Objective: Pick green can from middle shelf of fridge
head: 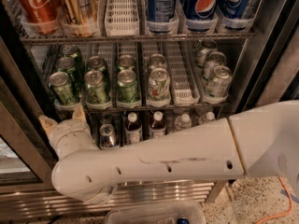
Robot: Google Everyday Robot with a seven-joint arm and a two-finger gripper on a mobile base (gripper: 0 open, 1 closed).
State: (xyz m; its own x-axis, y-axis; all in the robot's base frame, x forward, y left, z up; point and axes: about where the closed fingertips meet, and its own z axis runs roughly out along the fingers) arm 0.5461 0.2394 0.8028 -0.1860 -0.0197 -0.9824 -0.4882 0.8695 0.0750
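Several dark green cans stand in the left lanes of the middle shelf (140,108) of the fridge (261,45); the front ones are at left (62,87), centre-left (96,87) and centre (127,85). Paler white-and-green cans (159,84) stand to their right. My gripper (63,118) is open and empty. It sits just below the shelf's front edge, under the leftmost green can. Its two tan fingertips (46,123) point up toward the shelf. My white arm (163,160) crosses the lower view.
The top shelf holds a red cola can (35,6), a gold can (77,8), an empty white lane tray (121,10) and blue cans (201,6). Bottles (133,127) stand on the lower shelf behind my arm. The door frame (18,139) is at left, and a clear bin (159,214) lies below.
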